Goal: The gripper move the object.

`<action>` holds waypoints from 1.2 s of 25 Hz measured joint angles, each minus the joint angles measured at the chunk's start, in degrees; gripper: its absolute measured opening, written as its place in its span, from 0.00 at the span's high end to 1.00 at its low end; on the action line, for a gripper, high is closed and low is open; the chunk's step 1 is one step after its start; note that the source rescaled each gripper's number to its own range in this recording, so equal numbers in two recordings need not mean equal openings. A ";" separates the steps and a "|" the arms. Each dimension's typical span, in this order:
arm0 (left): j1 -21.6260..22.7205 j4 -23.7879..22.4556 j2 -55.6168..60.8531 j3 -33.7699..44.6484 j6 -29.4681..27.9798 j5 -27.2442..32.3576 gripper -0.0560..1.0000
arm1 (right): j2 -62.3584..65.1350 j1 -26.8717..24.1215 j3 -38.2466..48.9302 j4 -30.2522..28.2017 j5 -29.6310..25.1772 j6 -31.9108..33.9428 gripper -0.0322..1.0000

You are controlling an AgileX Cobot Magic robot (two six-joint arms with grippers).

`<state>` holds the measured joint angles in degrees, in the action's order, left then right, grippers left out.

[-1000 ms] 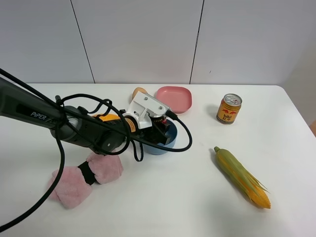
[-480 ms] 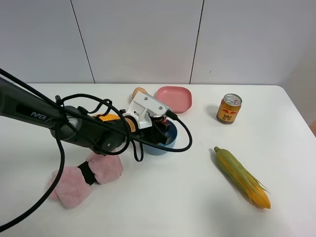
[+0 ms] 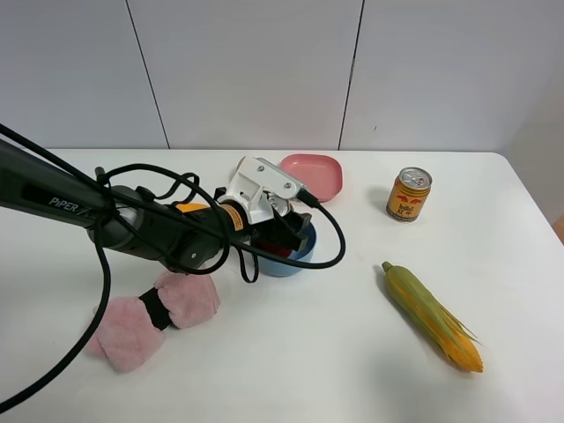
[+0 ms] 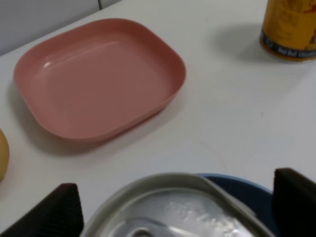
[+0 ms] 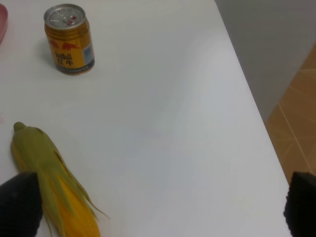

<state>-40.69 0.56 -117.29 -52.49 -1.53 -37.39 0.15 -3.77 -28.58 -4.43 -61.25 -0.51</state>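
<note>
Arm (image 3: 132,231) stretched low across table (image 3: 308,352), L pincer (image 3: 280,236) letting go of red can (image 4: 168,207) at blue bowl (image 3: 286,266); R pincer (image 5: 160,205) spread.

The table (image 3: 308,352) is white, smooth and matt. The pink plate (image 4: 98,74) at the upper left of the left wrist view looks like smooth plastic with a soft shine. The red can (image 4: 168,217) at the bottom there has a shiny silver metal top. The blue bowl (image 4: 242,187) looks like smooth plastic. The yellow can (image 5: 69,39) is glossy metal. The corn (image 3: 432,315) has dry, streaky leaves. The pink bow (image 3: 150,313) at the lower left is soft, fluffy cloth. The left gripper (image 3: 284,236) carries a hard white plastic box.
</note>
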 joint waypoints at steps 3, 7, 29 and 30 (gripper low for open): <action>0.00 -0.07 1.04 0.00 0.00 0.05 0.49 | 0.00 0.00 0.00 0.00 0.00 0.00 0.00; 0.00 -0.19 2.69 0.00 0.00 0.12 0.10 | 0.00 0.00 0.00 0.00 0.00 0.00 0.00; 15.53 -5.19 24.20 -21.89 7.92 57.27 0.02 | 0.00 0.00 0.00 0.00 0.00 0.00 0.00; 17.64 -7.51 25.05 -22.77 8.21 58.26 0.02 | 0.00 0.00 0.00 0.00 0.00 0.00 0.00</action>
<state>-23.06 -6.95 -92.24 -75.26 6.68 20.88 0.15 -3.77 -28.58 -4.43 -61.25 -0.51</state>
